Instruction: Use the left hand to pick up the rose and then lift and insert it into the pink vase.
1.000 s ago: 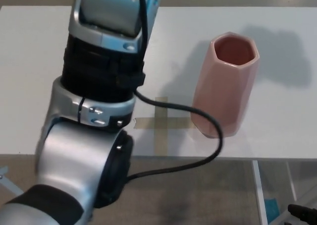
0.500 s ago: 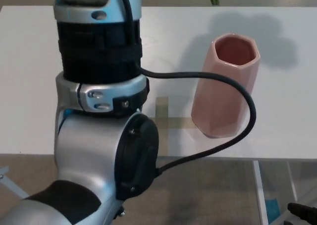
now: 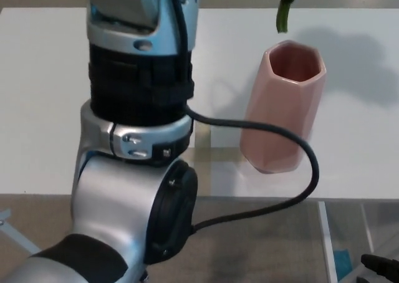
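Note:
The pink faceted vase [image 3: 284, 108] stands upright on the white table [image 3: 43, 102], its mouth open to the top. The lower end of the rose's green stem [image 3: 283, 10] hangs down from the picture's top edge, just above and behind the left part of the vase's rim, not inside it. The flower is out of the picture. My left forearm [image 3: 138, 77] rises steeply through the left half of the view, and its hand is beyond the top edge. A small black part of my right hand [image 3: 380, 267] shows at the bottom right, below the table.
A black cable [image 3: 293, 146] loops from my left arm across the front of the vase. A beige tape cross [image 3: 209, 155] marks the table left of the vase's foot. The table's front edge [image 3: 262, 199] runs just below the vase, with floor beneath.
The green stem tip has moved right and come lower, from the top edge left of the vase to just above its rim. My left forearm has shifted and turned with it.

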Available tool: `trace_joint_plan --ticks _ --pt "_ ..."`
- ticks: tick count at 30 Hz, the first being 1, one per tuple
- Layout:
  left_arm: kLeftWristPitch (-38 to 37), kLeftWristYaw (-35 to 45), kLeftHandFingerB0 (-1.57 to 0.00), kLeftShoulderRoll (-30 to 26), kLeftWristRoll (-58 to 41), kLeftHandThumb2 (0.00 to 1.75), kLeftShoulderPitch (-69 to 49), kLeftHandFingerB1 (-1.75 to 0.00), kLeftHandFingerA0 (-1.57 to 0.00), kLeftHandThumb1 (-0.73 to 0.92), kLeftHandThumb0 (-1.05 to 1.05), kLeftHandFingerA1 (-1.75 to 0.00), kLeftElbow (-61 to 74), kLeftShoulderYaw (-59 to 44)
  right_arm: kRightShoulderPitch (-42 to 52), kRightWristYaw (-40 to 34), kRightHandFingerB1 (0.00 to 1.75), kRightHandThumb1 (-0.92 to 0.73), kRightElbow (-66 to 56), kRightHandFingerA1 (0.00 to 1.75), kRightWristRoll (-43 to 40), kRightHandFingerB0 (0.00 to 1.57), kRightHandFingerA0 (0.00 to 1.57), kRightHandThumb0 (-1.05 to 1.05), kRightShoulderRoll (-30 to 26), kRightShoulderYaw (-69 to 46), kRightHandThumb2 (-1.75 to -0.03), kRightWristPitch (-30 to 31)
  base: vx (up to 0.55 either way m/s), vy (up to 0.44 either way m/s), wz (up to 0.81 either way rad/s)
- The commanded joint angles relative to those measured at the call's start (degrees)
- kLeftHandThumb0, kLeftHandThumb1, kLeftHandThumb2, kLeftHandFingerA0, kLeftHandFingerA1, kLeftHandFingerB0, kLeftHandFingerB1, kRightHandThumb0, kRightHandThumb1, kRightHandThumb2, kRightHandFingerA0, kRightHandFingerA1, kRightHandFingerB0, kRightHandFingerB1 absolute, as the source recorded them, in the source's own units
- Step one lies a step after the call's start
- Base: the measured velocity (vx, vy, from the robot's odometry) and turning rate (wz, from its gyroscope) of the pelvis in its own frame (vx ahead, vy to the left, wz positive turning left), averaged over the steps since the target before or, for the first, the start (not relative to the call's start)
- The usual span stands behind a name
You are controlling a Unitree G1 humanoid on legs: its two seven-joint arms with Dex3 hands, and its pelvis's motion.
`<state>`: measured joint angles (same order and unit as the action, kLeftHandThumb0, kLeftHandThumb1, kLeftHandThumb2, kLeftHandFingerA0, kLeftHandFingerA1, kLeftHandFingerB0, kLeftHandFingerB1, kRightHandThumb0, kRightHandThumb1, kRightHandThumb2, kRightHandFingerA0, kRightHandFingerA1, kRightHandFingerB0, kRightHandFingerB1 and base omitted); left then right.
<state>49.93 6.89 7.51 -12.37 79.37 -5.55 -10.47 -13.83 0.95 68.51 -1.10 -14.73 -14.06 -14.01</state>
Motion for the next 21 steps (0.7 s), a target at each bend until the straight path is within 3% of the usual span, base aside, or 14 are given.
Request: trace_joint_plan --ticks 1,4,5,10,21 --pt "-3.1 0.8 -0.80 0.4 -0.3 0.63 -2.6 -0.87 -1.03 0.80 -0.21 -1.49 0.3 4.3 0.3 0.6 0.49 -0.60 0.1 0.51 -0.9 0.59 0.62 -0.20 -0.1 -0.1 -0.57 0.7 0.00 0.000 0.00" --pt "-3.5 0.4 -0.80 0.0 -0.9 0.63 -2.8 -0.87 -1.03 0.80 -0.21 -1.49 0.3 4.8 0.3 0.6 0.49 -0.60 0.1 0.51 -0.9 0.59 0.62 -0.20 -0.1 -0.1 -0.57 0.7 0.00 0.000 0.00" --pt "-6.5 1.1 -0.76 -1.1 2.5 0.64 -4.6 -0.90 -0.95 0.81 -0.22 -1.46 -0.5 9.3 0.4 0.8 0.49 -0.60 0.1 0.51 -1.1 0.59 0.62 -0.20 0.0 -0.3 -0.57 0.6 0.00 0.000 0.00" --pt "-9.6 -0.2 -0.78 -2.1 4.2 0.64 -5.8 -0.84 -0.85 0.82 -0.23 -1.44 -2.1 12.9 0.6 0.9 0.49 -0.60 -0.1 0.51 -1.1 0.59 0.62 -0.20 0.0 -0.3 -0.57 0.4 0.00 0.000 0.00" --pt "-13.3 -1.8 -0.78 -1.6 4.9 0.64 -4.9 -0.83 -0.88 0.83 -0.23 -1.41 -6.9 13.1 0.0 0.8 0.49 -0.60 -0.2 0.51 -0.9 0.58 0.63 -0.19 0.0 -0.3 -0.57 0.2 0.00 0.000 0.00"
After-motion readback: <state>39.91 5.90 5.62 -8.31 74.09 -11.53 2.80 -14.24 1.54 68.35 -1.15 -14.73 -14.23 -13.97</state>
